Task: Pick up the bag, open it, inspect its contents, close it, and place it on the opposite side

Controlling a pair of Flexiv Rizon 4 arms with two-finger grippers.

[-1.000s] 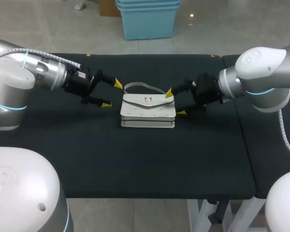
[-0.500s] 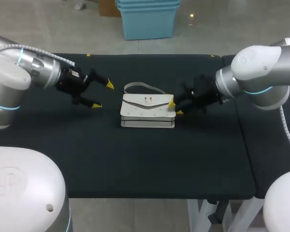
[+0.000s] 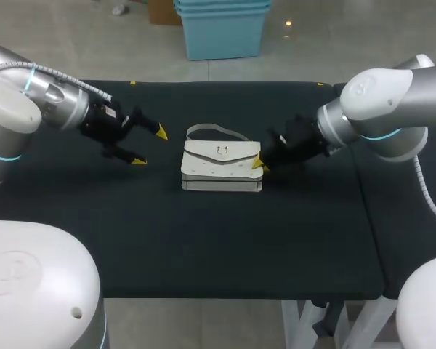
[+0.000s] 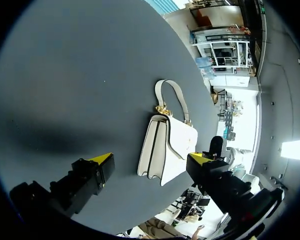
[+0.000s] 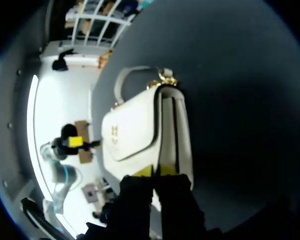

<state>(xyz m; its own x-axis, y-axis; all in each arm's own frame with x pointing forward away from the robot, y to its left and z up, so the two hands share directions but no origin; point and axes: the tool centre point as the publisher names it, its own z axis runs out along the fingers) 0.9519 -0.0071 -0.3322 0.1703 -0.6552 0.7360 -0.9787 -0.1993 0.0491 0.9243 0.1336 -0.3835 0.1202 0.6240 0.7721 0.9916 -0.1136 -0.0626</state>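
Pulling back toward its own side, the left claw (image 3: 149, 146) is now hanging well clear of the bag (image 3: 221, 167), where a second ago it was hovering just beside the strap (image 3: 211, 128). Its fingers are still spreading wide and holding nothing. In the left wrist view the left claw (image 4: 150, 160) is facing the bag (image 4: 172, 145) across bare worktop (image 4: 80, 75).

Meanwhile the right claw (image 3: 259, 165) is finishing a squeeze. It was gaping a second ago and half closed after that. Now its yellow tips are pressing almost together on the bag's right end. In the right wrist view the right claw (image 5: 155, 171) is pinching at the side edge of the bag's front, below the flap (image 5: 132, 130).

The bag itself is not shifting. It is lying flat near the middle of the worktop (image 3: 203, 240), slightly toward the far edge.

It is showing as a smooth, off-white, rectangular purse with a pointed envelope flap (image 3: 221, 153). A small gold clasp (image 5: 112, 131) is sitting on that flap. The side is showing stacked folds like an accordion. The strap (image 5: 121, 85) is arching in a flat loop from gold fittings at the far edge. The worktop is looking matte and dark, like cloth.
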